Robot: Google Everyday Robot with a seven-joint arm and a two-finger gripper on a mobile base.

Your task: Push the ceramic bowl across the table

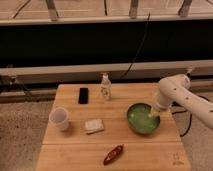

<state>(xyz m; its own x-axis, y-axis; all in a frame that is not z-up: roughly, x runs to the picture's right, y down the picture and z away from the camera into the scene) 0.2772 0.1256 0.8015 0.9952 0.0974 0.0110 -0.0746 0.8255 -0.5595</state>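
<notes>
The ceramic bowl, wide and green inside, sits on the right part of the light-wood table. My gripper hangs from the white arm that comes in from the right. It sits at the bowl's right rim, over the inside edge and seemingly touching it.
A white cup stands at the left. A black phone and a small bottle are at the back. A pale flat packet lies mid-table and a red-brown object near the front. A dark wall and cables run behind.
</notes>
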